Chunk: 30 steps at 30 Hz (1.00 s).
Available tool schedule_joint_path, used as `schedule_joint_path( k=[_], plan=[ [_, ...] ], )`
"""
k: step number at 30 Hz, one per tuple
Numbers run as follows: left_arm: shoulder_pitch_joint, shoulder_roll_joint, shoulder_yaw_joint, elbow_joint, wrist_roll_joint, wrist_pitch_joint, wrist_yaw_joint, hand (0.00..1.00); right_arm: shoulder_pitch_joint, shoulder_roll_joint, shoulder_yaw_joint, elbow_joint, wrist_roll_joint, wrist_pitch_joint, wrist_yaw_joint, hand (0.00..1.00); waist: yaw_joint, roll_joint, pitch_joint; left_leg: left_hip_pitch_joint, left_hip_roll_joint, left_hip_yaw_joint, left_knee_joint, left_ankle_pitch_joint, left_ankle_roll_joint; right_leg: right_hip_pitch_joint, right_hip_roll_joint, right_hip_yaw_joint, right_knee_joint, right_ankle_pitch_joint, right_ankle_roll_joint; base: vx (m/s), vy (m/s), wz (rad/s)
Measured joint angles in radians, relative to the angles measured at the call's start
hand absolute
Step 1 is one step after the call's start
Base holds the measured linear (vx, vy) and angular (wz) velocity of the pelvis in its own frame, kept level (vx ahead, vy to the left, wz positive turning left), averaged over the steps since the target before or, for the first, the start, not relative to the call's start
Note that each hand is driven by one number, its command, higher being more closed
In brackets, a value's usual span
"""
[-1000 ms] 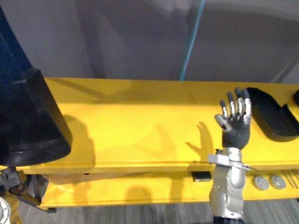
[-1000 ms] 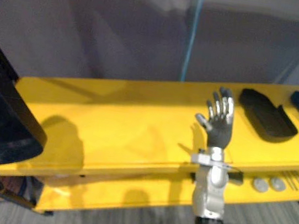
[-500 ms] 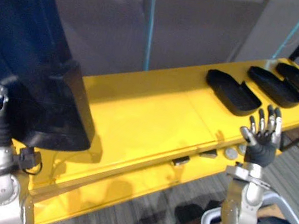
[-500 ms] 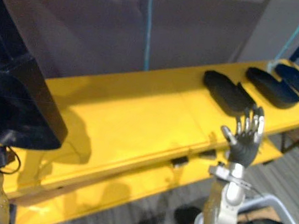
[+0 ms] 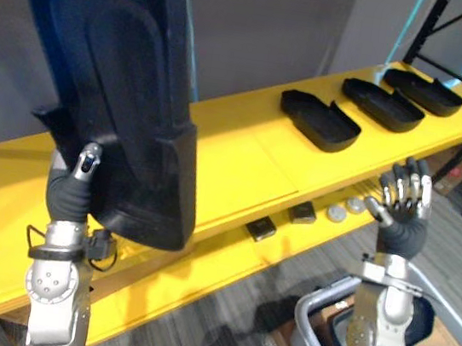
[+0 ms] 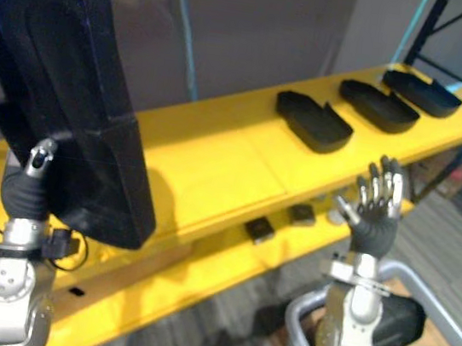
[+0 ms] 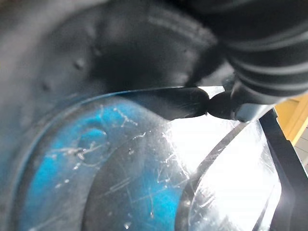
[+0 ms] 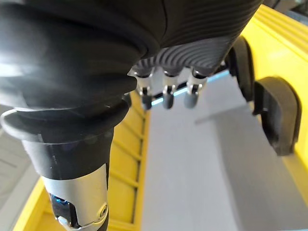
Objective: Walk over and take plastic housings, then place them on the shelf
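Your L hand [image 5: 71,194] has the housing [image 5: 123,80] clamped. The thumb is pressed on its near face, and the rest of the fingers are hidden behind it, so you can't see how far they wrap. The housing stands upright, big and black, raised over the L end of the shelf [image 5: 233,156]. Its lower edge is clear of the yellow top. In the L wrist view a dark fingertip meets the rim of the housing's hollow inner side.

Your R hand [image 5: 402,210] is up in front of the shelf edge. Its fingers are apart, loosely straight and pointing up, w/ nothing in them and touching nothing.

3 more lie flat on the shelf top, hollow side up, in a row toward the R end: near housing [image 5: 320,121], mid housing [image 5: 387,106] and far housing [image 5: 423,92]. They're apart from each other.

On the lower ledge [image 5: 228,254] are 2 black blocks [image 5: 260,227] and, to their R, 2 silver discs [image 5: 335,212].

A grey-rimmed bin [image 5: 307,302] sits on the floor by your R arm. You can't tell what's in it.
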Motion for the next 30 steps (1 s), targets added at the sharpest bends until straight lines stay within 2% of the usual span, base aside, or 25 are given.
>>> schedule_joint_path(
  k=[5, 8, 12, 14, 16, 18, 21, 24, 28, 30],
  plan=[
    [0.001, 0.000, -0.001, 0.000, 0.000, 0.000, 0.003, 1.00, 0.003, 0.000, 0.001, 0.003, 0.000, 0.000, 0.000, 0.00, 0.001, -0.003, -0.002, -0.003, 0.006, 0.004, 0.000, 0.005, -0.002, 0.000, 0.010, 0.006, -0.016, 0.014, -0.002, 0.00, -0.006, -0.03],
    [0.003, 0.000, -0.019, 0.001, 0.008, 0.000, 0.048, 1.00, 0.009, -0.003, 0.001, 0.022, 0.000, 0.000, -0.004, 0.00, 0.002, -0.006, -0.004, -0.005, 0.007, -0.001, 0.000, 0.011, -0.003, -0.002, 0.014, 0.010, -0.016, 0.015, -0.003, -0.01, -0.004, 0.00],
    [-0.008, -0.003, -0.079, 0.010, 0.086, -0.004, 0.148, 1.00, 0.012, -0.008, 0.001, 0.042, 0.000, 0.003, -0.031, 0.00, 0.003, -0.006, -0.003, -0.022, 0.007, -0.029, -0.001, 0.024, -0.001, -0.006, 0.018, -0.005, -0.009, 0.011, -0.010, -0.04, -0.008, 0.17],
    [-0.028, -0.003, -0.133, 0.034, 0.194, -0.005, 0.252, 1.00, 0.011, -0.012, 0.040, 0.042, 0.000, 0.008, -0.048, 0.00, 0.004, -0.005, -0.003, -0.036, 0.013, -0.057, -0.001, 0.029, 0.000, -0.010, 0.023, -0.006, 0.006, -0.004, -0.020, -0.08, -0.033, 0.27],
    [-0.066, -0.002, -0.191, 0.062, 0.299, 0.001, 0.332, 1.00, 0.009, -0.015, 0.078, 0.042, 0.000, 0.031, -0.059, 0.00, 0.005, -0.006, -0.003, -0.043, 0.012, -0.083, -0.001, 0.036, 0.000, -0.012, 0.031, -0.006, 0.019, -0.025, -0.017, -0.06, -0.028, 0.40],
    [-0.080, -0.001, -0.242, 0.067, 0.383, 0.005, 0.366, 1.00, 0.007, -0.015, 0.131, 0.042, 0.000, 0.045, -0.068, 0.00, 0.005, -0.005, -0.003, -0.053, 0.015, -0.106, -0.001, 0.041, 0.001, -0.011, 0.041, -0.007, 0.023, -0.038, -0.007, -0.06, -0.032, 0.32],
    [-0.106, 0.000, -0.315, 0.082, 0.476, 0.044, 0.389, 1.00, -0.001, -0.015, 0.189, 0.042, -0.001, 0.080, -0.069, 0.00, 0.027, -0.004, -0.004, -0.055, 0.018, -0.111, -0.001, 0.051, -0.007, -0.011, 0.046, -0.008, 0.020, -0.038, -0.008, 0.00, -0.018, 0.07],
    [-0.115, 0.000, -0.343, 0.125, 0.517, 0.093, 0.418, 1.00, -0.028, -0.012, 0.212, 0.042, 0.000, 0.111, -0.069, 0.00, 0.027, -0.005, -0.004, -0.057, 0.016, -0.115, -0.001, 0.053, -0.007, -0.011, 0.045, -0.011, 0.020, -0.033, -0.014, 0.01, -0.001, 0.02],
    [-0.142, 0.001, -0.373, 0.180, 0.625, 0.161, 0.481, 1.00, -0.055, -0.014, 0.233, 0.046, 0.004, 0.134, -0.064, 0.00, 0.026, -0.006, -0.005, -0.065, 0.015, -0.126, -0.001, 0.061, -0.010, -0.013, 0.046, -0.023, 0.021, -0.032, -0.014, 0.01, -0.007, 0.08],
    [-0.162, 0.000, -0.395, 0.193, 0.663, 0.166, 0.506, 1.00, -0.065, -0.017, 0.246, 0.049, 0.004, 0.154, -0.056, 0.00, 0.027, -0.006, -0.005, -0.069, 0.016, -0.133, -0.001, 0.065, -0.010, -0.013, 0.047, -0.031, 0.025, -0.032, -0.014, 0.00, -0.012, 0.13]
  ],
)
